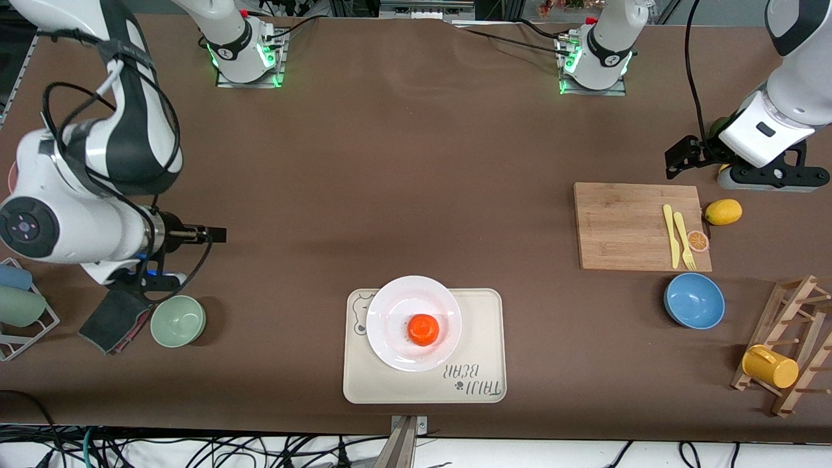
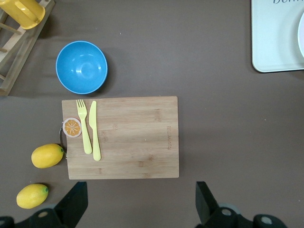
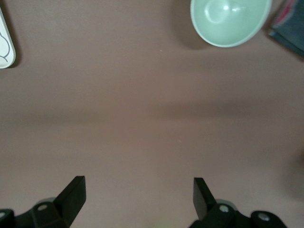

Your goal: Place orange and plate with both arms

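The counter is covered in plain brown. Near the front camera at its middle lies a beige rectangular bear tray. Toward the left arm's end lies a wooden cutting board, with a yellow lemon just beside it and a second lemon near the first. A blue bowl stands nearer the front camera than the board, and a wooden rack stands at that end's edge. Toward the right arm's end stand a pale green bowl, a dark sponge-like pad just beside it, and a wire rack at the edge.
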`<state>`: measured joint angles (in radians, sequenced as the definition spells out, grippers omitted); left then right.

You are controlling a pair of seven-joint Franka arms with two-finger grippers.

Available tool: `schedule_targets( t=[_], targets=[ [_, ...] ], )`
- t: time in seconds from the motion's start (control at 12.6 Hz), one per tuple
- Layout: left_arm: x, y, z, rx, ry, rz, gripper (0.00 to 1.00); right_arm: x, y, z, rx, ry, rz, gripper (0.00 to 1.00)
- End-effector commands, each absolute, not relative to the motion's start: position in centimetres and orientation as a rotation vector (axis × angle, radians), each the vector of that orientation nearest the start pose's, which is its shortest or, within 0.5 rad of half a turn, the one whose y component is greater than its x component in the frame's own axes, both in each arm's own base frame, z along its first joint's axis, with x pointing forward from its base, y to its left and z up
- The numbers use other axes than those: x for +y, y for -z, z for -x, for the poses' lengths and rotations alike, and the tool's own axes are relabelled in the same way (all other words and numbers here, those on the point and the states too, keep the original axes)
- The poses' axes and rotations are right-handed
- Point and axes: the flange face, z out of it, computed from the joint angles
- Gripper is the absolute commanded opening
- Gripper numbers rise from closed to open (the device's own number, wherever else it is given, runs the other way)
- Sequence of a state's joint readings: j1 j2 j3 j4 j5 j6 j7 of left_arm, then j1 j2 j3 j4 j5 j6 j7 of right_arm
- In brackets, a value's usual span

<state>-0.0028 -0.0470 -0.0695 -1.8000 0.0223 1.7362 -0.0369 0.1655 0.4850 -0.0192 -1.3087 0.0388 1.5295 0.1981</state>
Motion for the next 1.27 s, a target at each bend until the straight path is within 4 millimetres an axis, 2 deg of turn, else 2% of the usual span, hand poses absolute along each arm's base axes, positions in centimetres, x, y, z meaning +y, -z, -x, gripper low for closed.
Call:
schedule_targets(
  t=[0.0, 0.16, 0.24, 0.32, 0.48, 0.56, 0.64, 0.79, 0.95, 1.19],
  targets=[
    [-3.9, -56.1, -54.4, 0.058, -0.024, 3.091, 1.0, 10.5, -48.9, -63.0, 0.165, -0.383, 3.172, 1.0],
    [-3.9, -56.1, -54.4, 0.061, -0.024, 3.091, 1.0, 8.6, -51.1, -59.9, 0.195, -0.371, 3.162, 1.0],
    [-3.9, -56.1, -54.5, 0.061, -0.026, 3.091, 1.0, 7.0, -52.0, -58.4, 0.228, -0.343, 3.154, 1.0],
    [-3.9, -56.1, -54.4, 0.061, -0.024, 3.091, 1.0, 5.4, -53.0, -57.2, 0.228, -0.325, 3.141, 1.0],
    [-3.9, -56.1, -54.4, 0.061, -0.024, 3.091, 1.0, 3.5, -55.9, -55.1, 0.265, -0.271, 3.132, 1.0],
    [-3.9, -56.1, -54.4, 0.061, -0.024, 3.091, 1.0, 2.3, -56.8, -54.8, 0.27, -0.247, 3.13, 1.0],
    [-3.9, -56.1, -54.4, 0.061, -0.024, 3.091, 1.0, 2.1, -57.5, -54.5, 0.272, -0.229, 3.133, 1.0],
    [-3.9, -56.1, -54.4, 0.063, -0.024, 3.091, 1.0, 1.1, -57.9, -54.5, 0.2, -0.213, 3.128, 1.0],
    [-3.9, -56.2, -54.5, 0.068, -0.017, 3.091, 1.0, 0.3, -58.5, -54.4, 0.223, -0.198, 3.121, 1.0],
    [-3.9, -56.2, -54.5, 0.068, -0.017, 3.091, 1.0, 0.1, -58.3, -54.5, 0.236, -0.191, 3.127, 1.0]
  ],
)
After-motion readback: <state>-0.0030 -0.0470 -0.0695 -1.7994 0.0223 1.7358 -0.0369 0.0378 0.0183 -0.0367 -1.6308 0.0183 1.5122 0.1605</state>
